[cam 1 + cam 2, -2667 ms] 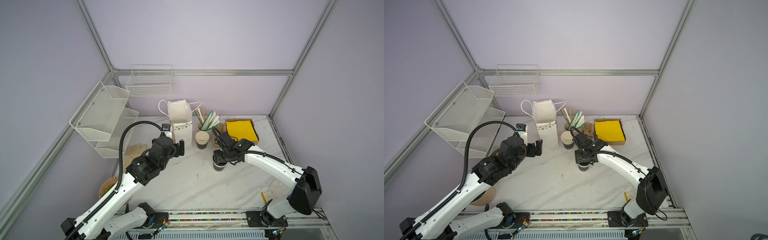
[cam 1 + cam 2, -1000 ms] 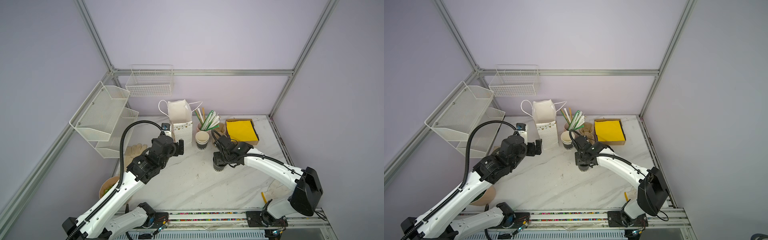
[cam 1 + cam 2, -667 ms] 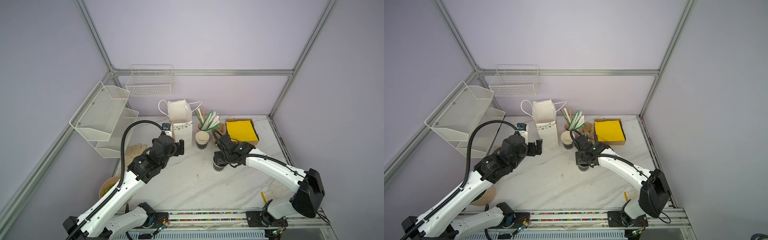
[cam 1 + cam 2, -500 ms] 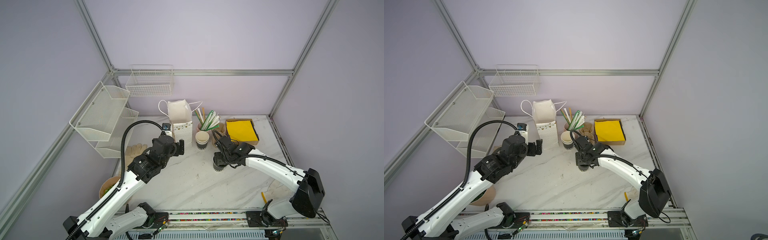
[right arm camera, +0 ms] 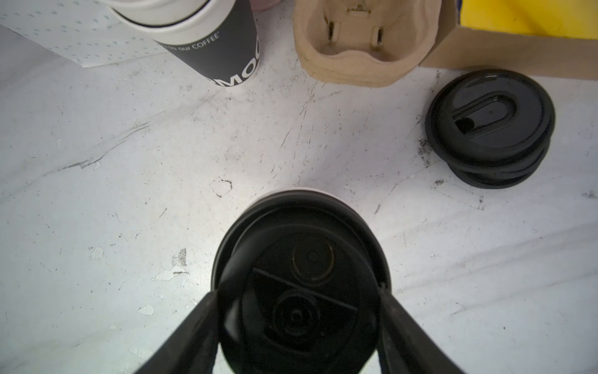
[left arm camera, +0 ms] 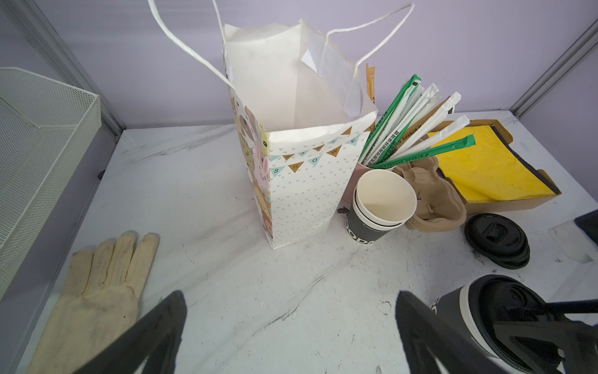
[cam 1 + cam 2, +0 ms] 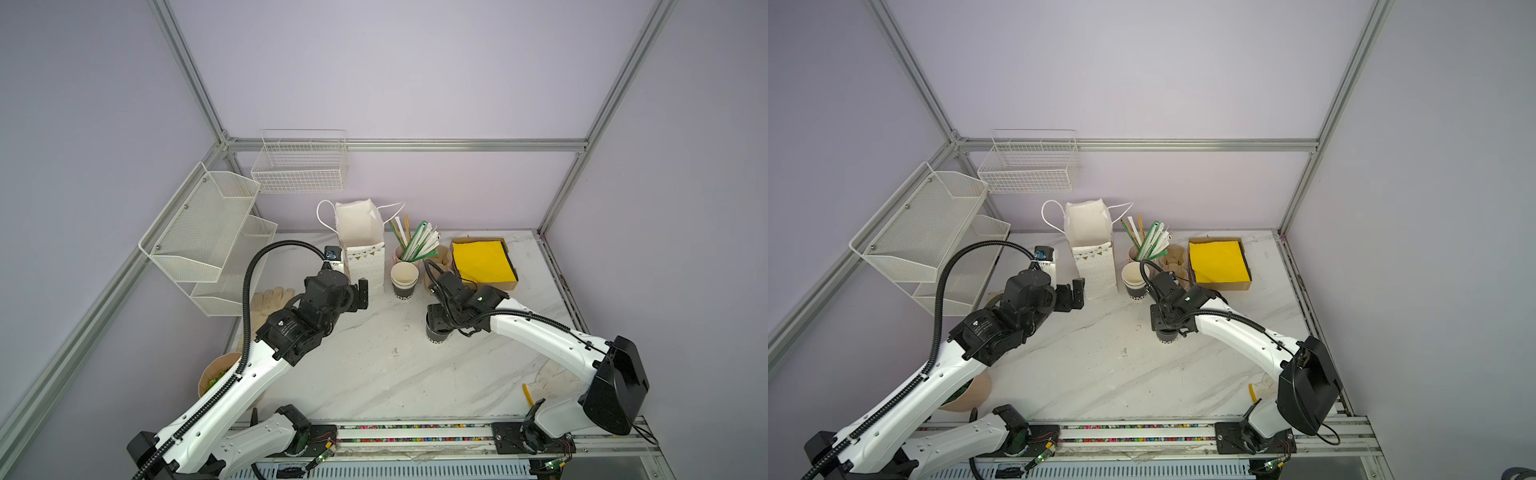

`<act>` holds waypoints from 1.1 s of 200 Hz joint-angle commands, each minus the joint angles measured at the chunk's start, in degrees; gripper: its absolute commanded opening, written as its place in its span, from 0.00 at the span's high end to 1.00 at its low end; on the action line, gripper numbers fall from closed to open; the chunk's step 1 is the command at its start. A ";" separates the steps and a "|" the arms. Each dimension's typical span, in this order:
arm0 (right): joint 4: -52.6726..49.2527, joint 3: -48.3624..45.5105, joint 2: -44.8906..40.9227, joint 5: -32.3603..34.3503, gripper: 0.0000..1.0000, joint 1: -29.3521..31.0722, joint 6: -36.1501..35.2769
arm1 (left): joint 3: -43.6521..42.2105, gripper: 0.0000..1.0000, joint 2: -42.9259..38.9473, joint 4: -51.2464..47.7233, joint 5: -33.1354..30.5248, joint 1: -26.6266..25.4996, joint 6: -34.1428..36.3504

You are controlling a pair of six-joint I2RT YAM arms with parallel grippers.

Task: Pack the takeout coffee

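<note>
While right hand (image 5: 299, 289) clasps takeout coffee (image 7: 436, 336), nothing has shifted.

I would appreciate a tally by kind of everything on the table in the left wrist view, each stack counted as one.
Glove: 1
Paper bag: 1
Open cup stack: 1
Cup of straws: 1
Pulp carrier stack: 1
Cardboard box: 1
Lid stack: 1
Lidded coffee cup: 1
Total: 8

takeout coffee (image 7: 437, 336) — top hidden under right gripper (image 7: 441, 323) | bowl (image 7: 204, 376) — half behind left arm (image 7: 257, 370)
</note>
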 commanded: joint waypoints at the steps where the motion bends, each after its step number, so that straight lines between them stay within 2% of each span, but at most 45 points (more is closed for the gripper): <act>1: -0.64 0.90 1.57 0.37 0.49 0.52 0.32 | -1.55 0.00 -0.19 1.47 0.24 0.53 0.87; 74: -0.40 -1.30 2.02 0.79 0.49 0.51 0.69 | -1.61 0.00 0.10 1.41 0.59 0.72 0.91; 133: -5.16 -2.83 3.49 0.01 0.49 0.52 2.65 | -1.69 0.00 0.16 1.29 0.76 0.73 0.91; 220: -7.12 -7.99 4.96 -4.66 0.50 0.43 2.26 | -1.60 0.00 0.23 0.94 0.99 0.83 1.00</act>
